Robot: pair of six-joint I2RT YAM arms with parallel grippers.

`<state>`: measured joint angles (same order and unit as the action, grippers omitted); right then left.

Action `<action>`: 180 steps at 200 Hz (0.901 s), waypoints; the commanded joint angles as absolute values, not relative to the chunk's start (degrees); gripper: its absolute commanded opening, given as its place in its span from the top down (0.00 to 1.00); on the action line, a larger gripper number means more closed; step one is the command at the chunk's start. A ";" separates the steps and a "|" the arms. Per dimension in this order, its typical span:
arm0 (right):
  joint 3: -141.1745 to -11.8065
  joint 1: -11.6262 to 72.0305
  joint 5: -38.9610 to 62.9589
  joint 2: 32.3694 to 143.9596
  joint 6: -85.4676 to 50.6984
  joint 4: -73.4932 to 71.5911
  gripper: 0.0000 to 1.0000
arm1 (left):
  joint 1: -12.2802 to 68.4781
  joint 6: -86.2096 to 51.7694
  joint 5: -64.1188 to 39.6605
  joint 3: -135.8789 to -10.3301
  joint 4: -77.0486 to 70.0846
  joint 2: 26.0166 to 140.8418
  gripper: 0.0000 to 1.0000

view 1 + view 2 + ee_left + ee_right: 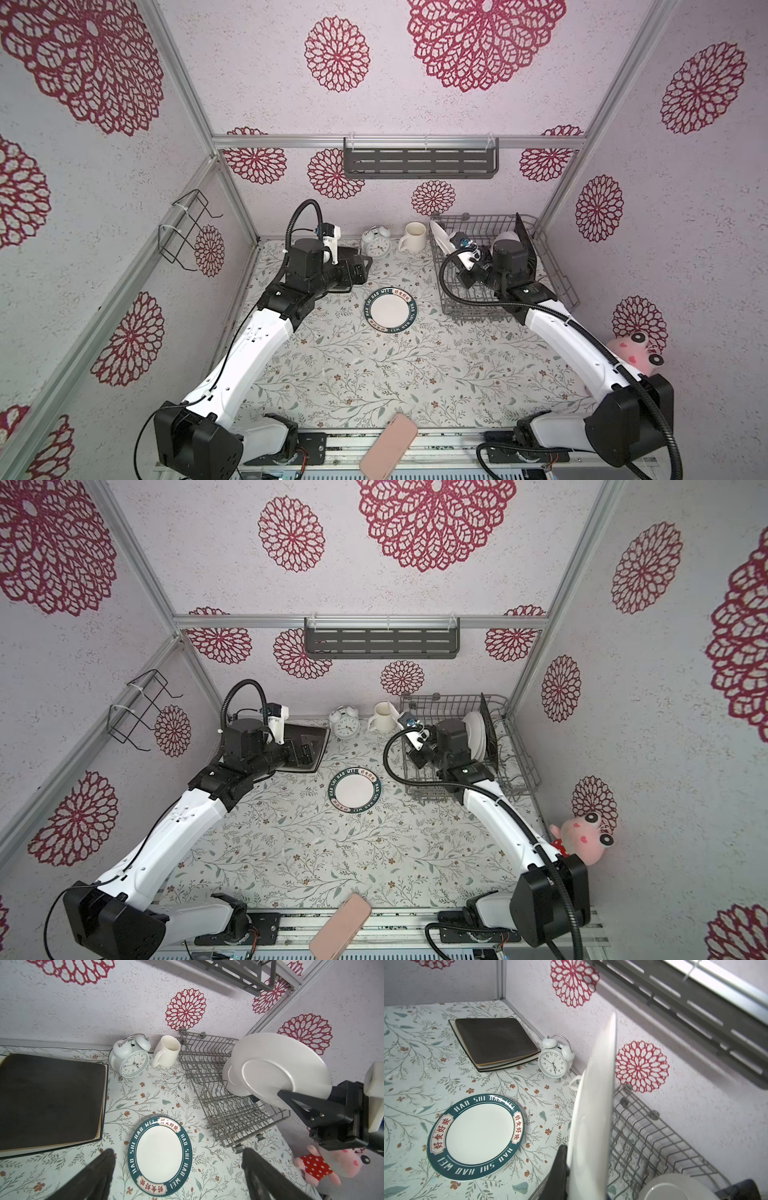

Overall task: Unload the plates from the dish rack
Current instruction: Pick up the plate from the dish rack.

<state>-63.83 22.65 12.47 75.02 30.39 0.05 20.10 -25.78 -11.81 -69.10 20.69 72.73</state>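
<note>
Above the grey wire dish rack (207, 1059), the right gripper (566, 1155) pinches a white round plate (278, 1068) held on edge; the left gripper (177, 1154) hangs wide open near the green-rimmed lettered plate (389, 310) lying flat.

Pale walls (257, 95) with crimson rosettes (337, 54); grey slotted shelf (419, 170), apparently clipped to a rail (282, 142); floral tabletop (395, 374).

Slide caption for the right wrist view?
Right end effector grips a white plate edge-on at the dish rack; lettered plate and square stack lie unloaded.
</note>
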 commanded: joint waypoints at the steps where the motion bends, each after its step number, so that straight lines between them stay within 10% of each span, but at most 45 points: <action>1: -64.44 26.91 10.53 71.46 41.22 -9.15 1.00 | 19.08 -25.92 -16.49 -69.47 23.67 71.65 0.03; 96: -62.68 43.19 -8.59 76.13 69.73 -19.84 1.00 | 6.54 -50.64 -41.91 -63.06 4.34 67.07 0.03; 180: -61.68 49.19 -11.95 82.51 83.60 -34.32 1.00 | 6.75 -57.79 -43.13 -57.45 -2.89 68.00 0.02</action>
